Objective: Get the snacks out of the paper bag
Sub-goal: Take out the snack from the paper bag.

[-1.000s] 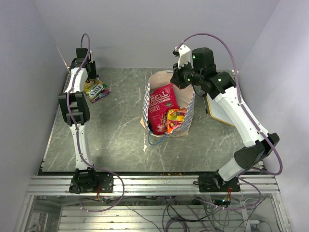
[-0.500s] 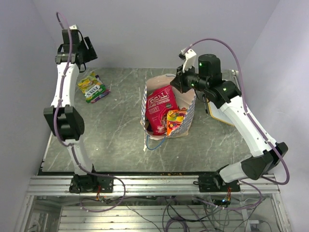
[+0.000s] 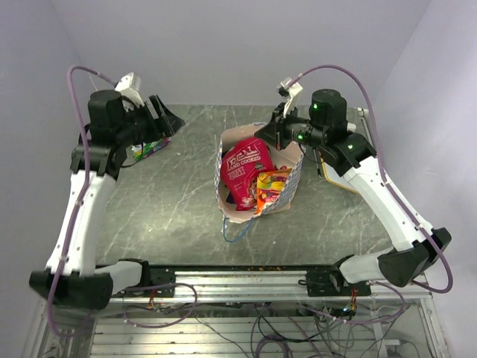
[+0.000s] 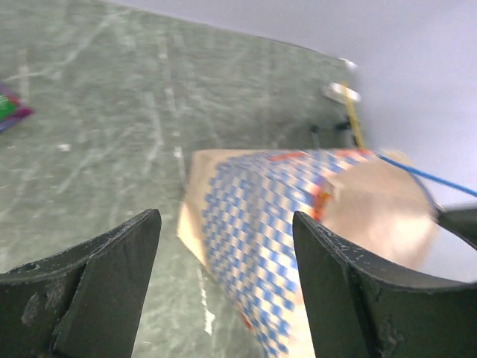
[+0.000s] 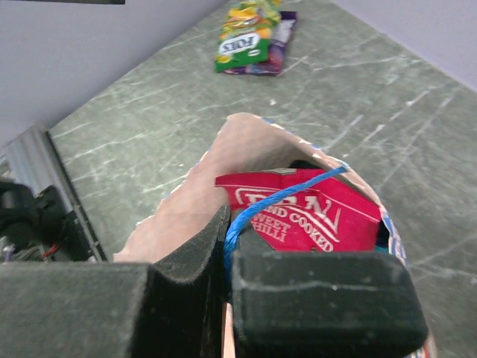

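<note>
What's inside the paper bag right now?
In the mouth of the paper bag, a large red packet and an orange packet show. Anything beneath or behind them is covered.

The left arm [image 3: 80, 201] arches up from its base, its tool [image 3: 175, 123] spread wide. The right arm [image 3: 380, 190] bends inward, its tool [image 3: 277, 138] pinched fully closed.

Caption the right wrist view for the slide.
Right gripper pinches the paper bag by its blue handle; red snack packet inside, other packets on the table.
</note>
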Robot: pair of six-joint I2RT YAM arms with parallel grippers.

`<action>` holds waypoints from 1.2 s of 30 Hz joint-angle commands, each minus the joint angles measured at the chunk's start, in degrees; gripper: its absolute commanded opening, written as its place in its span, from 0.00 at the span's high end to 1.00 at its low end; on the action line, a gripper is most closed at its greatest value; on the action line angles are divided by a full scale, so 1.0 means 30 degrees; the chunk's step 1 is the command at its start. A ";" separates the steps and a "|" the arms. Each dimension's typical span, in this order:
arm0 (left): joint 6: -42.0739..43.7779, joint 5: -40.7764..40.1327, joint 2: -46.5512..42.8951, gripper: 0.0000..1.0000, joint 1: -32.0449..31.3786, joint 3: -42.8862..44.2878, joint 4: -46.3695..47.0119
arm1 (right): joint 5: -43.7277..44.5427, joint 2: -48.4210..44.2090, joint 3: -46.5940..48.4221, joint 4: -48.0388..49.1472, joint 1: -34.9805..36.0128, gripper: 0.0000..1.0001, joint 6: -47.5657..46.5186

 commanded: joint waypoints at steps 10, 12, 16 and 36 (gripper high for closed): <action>-0.2194 0.1520 -0.5861 0.28 -0.5263 -0.3011 0.2478 | -0.0534 -0.0945 0.0774 0.0607 0.0467 1.00 0.1650; -0.3209 0.1285 -0.6265 0.29 -0.6027 -0.4216 0.4020 | -0.0481 -0.0591 0.1387 -0.0336 0.0467 1.00 0.1441; -0.2631 -0.0885 -0.6069 0.32 -0.8899 -0.4511 0.3258 | -0.0717 -0.0796 0.1258 0.0111 0.0467 1.00 0.1658; -0.2642 -1.3513 0.0393 0.45 -2.0558 -0.3495 0.0613 | -0.1313 -0.0735 0.2948 -0.2931 0.1172 1.00 0.4279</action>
